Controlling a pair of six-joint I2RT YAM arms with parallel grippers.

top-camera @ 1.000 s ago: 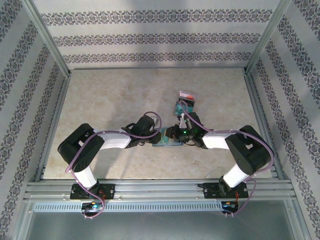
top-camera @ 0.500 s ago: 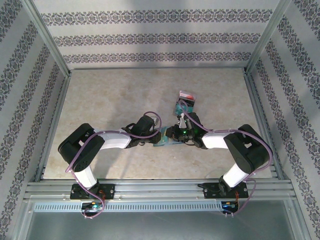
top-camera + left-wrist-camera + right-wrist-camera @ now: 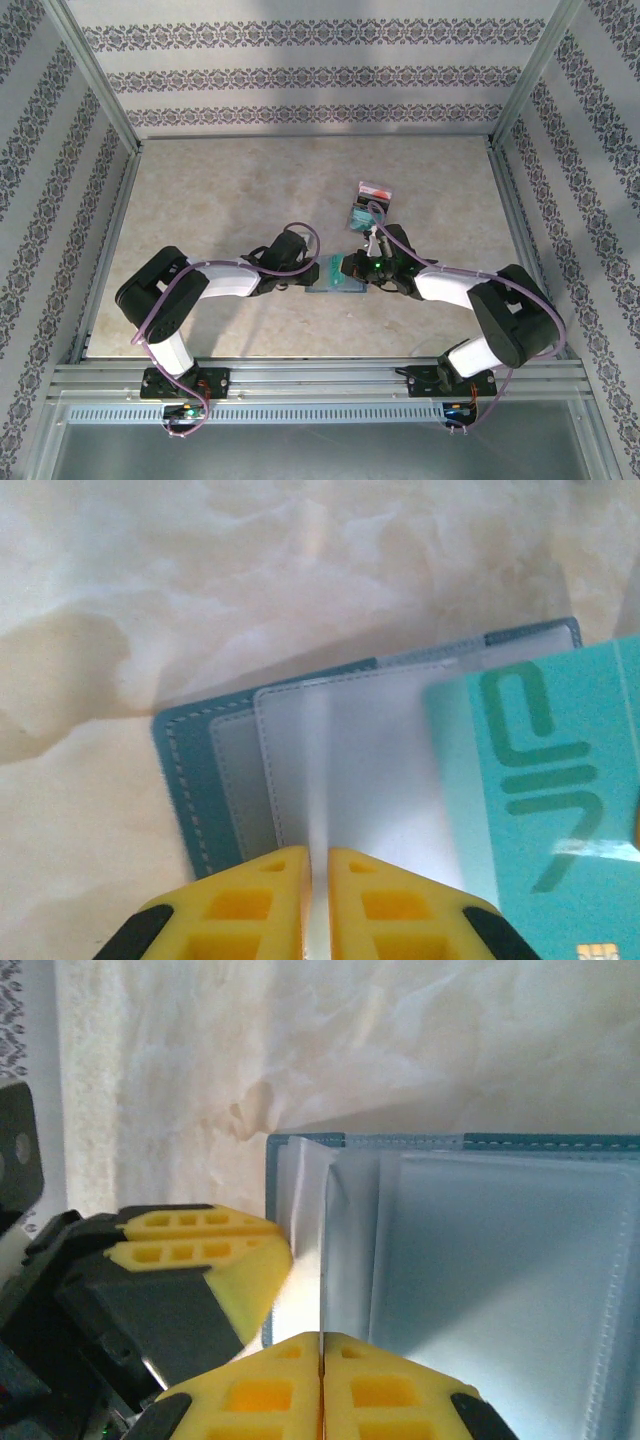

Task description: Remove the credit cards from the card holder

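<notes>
Working at the card holder at frame centre from both sides: L gripper w/ fingers nearly together on its clear pocket leaf, R gripper closed tight on the teal card. Teal card overlaps holder's right part. Loose cards lie upper right, apart.

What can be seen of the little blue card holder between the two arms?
The card holder lies open on the table, teal leather-like outside with pale stitching, blue-grey inside with clear plastic-looking pockets. A teal card overlaps one side. The left gripper pinches a thin pocket leaf, the right gripper the teal card.
</notes>
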